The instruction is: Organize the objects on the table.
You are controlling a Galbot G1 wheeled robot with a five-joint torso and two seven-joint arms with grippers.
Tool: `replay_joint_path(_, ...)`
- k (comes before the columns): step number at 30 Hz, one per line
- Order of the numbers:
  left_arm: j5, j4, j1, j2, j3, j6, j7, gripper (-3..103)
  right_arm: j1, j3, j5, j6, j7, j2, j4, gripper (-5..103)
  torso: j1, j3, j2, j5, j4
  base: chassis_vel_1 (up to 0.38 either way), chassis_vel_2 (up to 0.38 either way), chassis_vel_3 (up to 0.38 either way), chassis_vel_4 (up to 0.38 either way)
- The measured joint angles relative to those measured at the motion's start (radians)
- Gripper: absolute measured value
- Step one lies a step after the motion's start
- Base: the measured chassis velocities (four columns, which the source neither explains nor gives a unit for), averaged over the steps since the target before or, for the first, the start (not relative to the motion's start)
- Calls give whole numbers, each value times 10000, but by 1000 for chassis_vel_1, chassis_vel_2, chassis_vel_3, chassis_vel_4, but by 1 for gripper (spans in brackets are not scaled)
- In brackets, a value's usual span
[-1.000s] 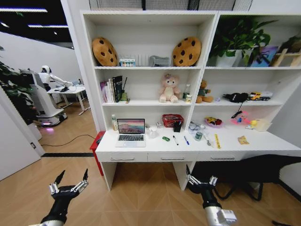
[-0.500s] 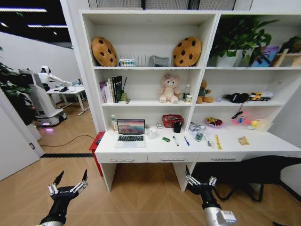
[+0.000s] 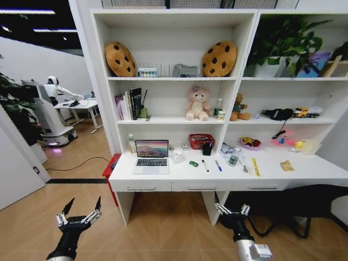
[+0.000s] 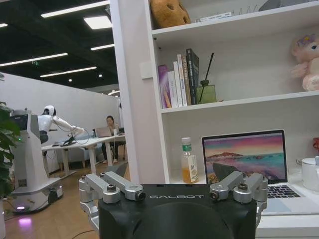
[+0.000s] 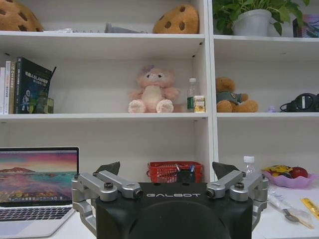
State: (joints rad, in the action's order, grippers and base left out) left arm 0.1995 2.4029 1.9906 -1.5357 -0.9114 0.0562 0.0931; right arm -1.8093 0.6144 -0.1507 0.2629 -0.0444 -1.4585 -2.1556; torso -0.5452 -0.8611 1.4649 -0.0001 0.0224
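Low in the head view, on the left, the left end effector (image 3: 81, 209) hangs over the wooden floor with its dark pointed fingers spread wide and nothing between them, well short of the surface (image 3: 304, 175). Judging by this, the tidying has not begun: every item sits loose on the long white top, and neither arm is near any of them.

At the left end of the surface stands the laptop (image 3: 151, 156), a thin silver slab with its lid up and a sunset picture glowing on the glossy screen. Just right of it is a white mug (image 3: 178, 157), smooth and rounded. Next comes the green item (image 3: 193, 163), a tiny glossy oval lying flat. Beside it lie the black pen (image 3: 205, 165) and the blue pen (image 3: 218, 165), two slim sticks set slightly apart and roughly parallel, both pointing away from the front edge. Behind them, against the back wall, sits a red basket (image 3: 200, 140) with meshed plastic sides.

Lower right, the right end effector (image 3: 231, 209) is likewise released and empty, its metal knuckles catching the light, hanging in front of the drawer fronts with their thin metal handles (image 3: 202, 188). All sorting and gathering appears left to do.
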Motion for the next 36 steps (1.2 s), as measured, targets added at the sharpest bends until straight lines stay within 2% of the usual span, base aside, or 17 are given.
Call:
replay_joint_path(6, -8, -23, 0, -1, -1, 7, 6, 98, -5, -27, 4, 142, 36, 0, -4, 100, -3, -1, -2, 7, -6, -210, 211, 229, -213)
replay_joint_path(9, -36, -34, -1, -1, -1, 7, 7, 98, 0, -30, -23, 171, 40, 11, -27, 100, -3, 0, -2, -9, -1, -309, 251, 294, -264)
replay_joint_path(12, -45, -40, 1, -1, -1, 7, 9, 98, 24, -43, -41, 239, 42, 14, -29, 100, -4, -2, -2, 2, -1, -300, 305, 295, -319)
replay_joint_path(15, -68, -71, 2, 11, -9, -16, 6, 98, 97, 1, 11, 506, 427, -10, -22, 100, -3, 0, -1, -7, -2, -324, 337, 349, -340)
replay_joint_path(19, -113, -117, -13, 105, -47, -76, -11, 98, 159, 63, 15, 518, 541, 7, -124, 100, -18, -6, -7, 4, -6, -291, 316, 312, -335)
replay_joint_path(23, -125, -139, -13, 233, -100, -107, -20, 98, 169, 114, -9, 526, 546, 77, -120, 100, -19, -5, -7, -5, 3, -259, 200, 68, -147)
replay_joint_path(26, -262, -400, -131, 1457, -424, -113, -39, 97, 241, 139, -249, 571, 672, 474, 20, 100, -9, -2, -5, -5, -4, -37, 31, 18, -14)
replay_joint_path(27, -262, -400, -131, 1457, -424, -113, -39, 97, 241, 139, -249, 571, 672, 474, 20, 100, -9, -2, -5, -5, -4, 24, 0, 6, 51)
replay_joint_path(28, -193, -457, -187, 1914, -587, -161, -59, 98, 258, 163, -263, 631, 756, 561, 80, 100, 0, 0, -2, -1, -7, 24, -78, -6, 51)
replay_joint_path(29, -193, -457, -187, 1914, -587, -161, -59, 98, 258, 163, -263, 631, 756, 561, 80, 100, 0, 0, -2, -1, -7, 24, -78, -6, 51)
replay_joint_path(30, 152, -585, -306, 2930, -856, -322, -197, 101, 262, 256, -253, 832, 961, 658, 227, 100, 8, 4, 5, 0, -6, 66, -78, -44, 79)
replay_joint_path(31, 570, -783, -416, 3886, -1085, -480, -399, 99, 253, 325, -172, 1072, 1039, 655, 371, 100, 8, 4, 5, -1, 1, 92, -93, -83, 104)
replay_joint_path(32, 570, -783, -416, 3886, -1085, -480, -399, 99, 253, 325, -172, 1072, 1039, 655, 371, 100, 8, 4, 5, -1, 1, 92, -93, -83, 104)
replay_joint_path(33, 817, -949, -475, 4456, -1210, -539, -473, 99, 225, 376, -92, 1167, 1055, 622, 454, 100, 9, 4, 5, -4, -2, 55, -98, -83, 35)
replay_joint_path(34, 1099, -1249, -616, 5367, -1347, -619, -515, 98, 147, 431, 57, 1285, 1071, 562, 585, 100, 9, 4, 6, -1, -2, 11, -34, -62, 35)
replay_joint_path(35, 1206, -1416, -712, 5833, -1375, -679, -517, 98, 123, 459, 150, 1349, 1074, 532, 647, 100, 9, 3, 6, -1, -1, 0, 0, 0, 0)
replay_joint_path(36, 1206, -1416, -712, 5833, -1375, -679, -517, 98, 123, 459, 150, 1349, 1074, 532, 647, 100, 9, 3, 6, -1, -1, 0, 0, 0, 0)
